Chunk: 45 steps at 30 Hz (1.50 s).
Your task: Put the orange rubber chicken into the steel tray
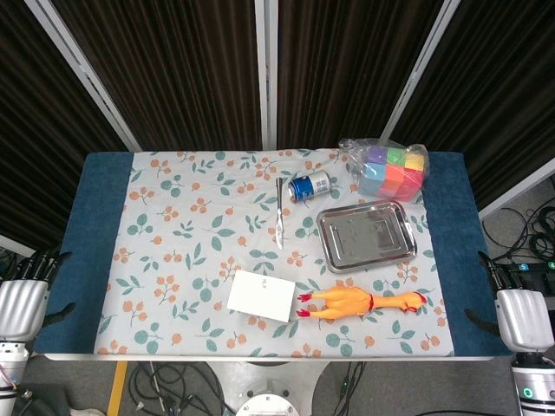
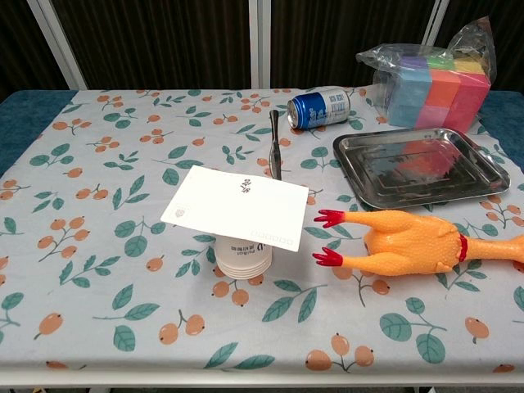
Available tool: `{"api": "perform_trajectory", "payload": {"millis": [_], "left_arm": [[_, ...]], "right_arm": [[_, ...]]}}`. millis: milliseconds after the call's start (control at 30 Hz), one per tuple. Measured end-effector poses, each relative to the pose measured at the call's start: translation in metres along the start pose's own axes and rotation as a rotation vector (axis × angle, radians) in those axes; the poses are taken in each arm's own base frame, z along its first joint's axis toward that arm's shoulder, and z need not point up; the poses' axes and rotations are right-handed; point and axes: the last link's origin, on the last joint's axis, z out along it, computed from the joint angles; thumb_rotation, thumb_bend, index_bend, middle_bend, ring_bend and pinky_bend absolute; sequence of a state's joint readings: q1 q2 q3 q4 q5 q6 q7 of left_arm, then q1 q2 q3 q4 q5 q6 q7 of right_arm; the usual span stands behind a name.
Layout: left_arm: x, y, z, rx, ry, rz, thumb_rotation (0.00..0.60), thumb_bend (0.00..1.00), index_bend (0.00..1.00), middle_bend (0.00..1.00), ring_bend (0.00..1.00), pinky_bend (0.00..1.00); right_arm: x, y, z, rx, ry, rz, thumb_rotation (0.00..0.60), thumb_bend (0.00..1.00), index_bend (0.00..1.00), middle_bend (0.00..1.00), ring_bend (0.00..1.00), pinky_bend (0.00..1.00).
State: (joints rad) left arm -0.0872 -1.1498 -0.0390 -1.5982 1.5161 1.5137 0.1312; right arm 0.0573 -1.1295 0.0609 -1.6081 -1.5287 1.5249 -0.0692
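Rubber of this sort should be light, soft and springy, so the orange rubber chicken will likely squash and bend under a squeeze rather than slip. Its plump body looks like the best place to take hold, since the thin neck and legs would flop. It lies on its side at the near right of the counter, red feet pointing toward the white card, red-collared neck stretching away to the right. The card rests on a stack of paper cups.

Just behind the chicken, apart from it, sits the steel tray, empty and shiny. Beyond the tray are a bag of coloured foam blocks and a blue can on its side, with a slim metal utensil to their left.

Both hands are parked off the counter's near corners, the left hand and right hand, holding nothing. How far their fingers are spread I cannot tell.
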Motion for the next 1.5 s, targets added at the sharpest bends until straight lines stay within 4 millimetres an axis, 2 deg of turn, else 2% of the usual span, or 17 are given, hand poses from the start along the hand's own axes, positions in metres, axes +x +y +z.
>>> {"api": "perform_trajectory", "payload": {"millis": [267, 533, 633, 733, 833, 1033, 1267, 1500], "left_arm": [[-0.008, 0.002, -0.003, -0.004, -0.011, -0.017, 0.6, 0.04, 0.22, 0.19, 0.14, 0.21], [-0.012, 0.003, -0.004, 0.005, -0.059, -0.037, 0.6, 0.04, 0.22, 0.19, 0.14, 0.21], [-0.014, 0.005, -0.003, 0.0, -0.07, -0.05, 0.6, 0.04, 0.22, 0.19, 0.14, 0.21], [-0.016, 0.006, -0.003, -0.001, -0.082, -0.053, 0.6, 0.04, 0.22, 0.19, 0.14, 0.21], [-0.017, 0.004, -0.004, 0.008, -0.101, -0.055, 0.6, 0.04, 0.22, 0.19, 0.14, 0.21], [-0.02, 0.002, -0.006, 0.022, -0.123, -0.069, 0.6, 0.04, 0.22, 0.19, 0.14, 0.21], [-0.02, 0.001, -0.007, 0.027, -0.128, -0.078, 0.6, 0.04, 0.22, 0.19, 0.14, 0.21], [-0.02, 0.0, -0.007, 0.025, -0.128, -0.086, 0.6, 0.04, 0.22, 0.19, 0.14, 0.21]], "right_arm": [[-0.001, -0.003, 0.0, 0.02, -0.019, 0.029, 0.6, 0.04, 0.08, 0.23, 0.21, 0.35], [-0.005, -0.014, -0.002, 0.078, -0.048, 0.067, 0.6, 0.04, 0.08, 0.27, 0.26, 0.38], [-0.014, -0.021, -0.002, 0.115, -0.107, 0.069, 0.6, 0.04, 0.08, 0.27, 0.25, 0.39], [-0.028, -0.031, 0.001, 0.162, -0.181, 0.061, 0.6, 0.04, 0.08, 0.21, 0.18, 0.39], [-0.044, -0.042, 0.007, 0.211, -0.25, 0.035, 0.6, 0.04, 0.08, 0.19, 0.15, 0.39], [-0.073, -0.064, 0.027, 0.3, -0.367, -0.022, 0.6, 0.1, 0.08, 0.25, 0.18, 0.38], [-0.098, -0.076, 0.054, 0.341, -0.428, -0.073, 0.6, 0.15, 0.22, 0.31, 0.22, 0.39], [-0.113, -0.082, 0.061, 0.35, -0.456, -0.071, 0.6, 0.15, 0.27, 0.35, 0.25, 0.4]]}}
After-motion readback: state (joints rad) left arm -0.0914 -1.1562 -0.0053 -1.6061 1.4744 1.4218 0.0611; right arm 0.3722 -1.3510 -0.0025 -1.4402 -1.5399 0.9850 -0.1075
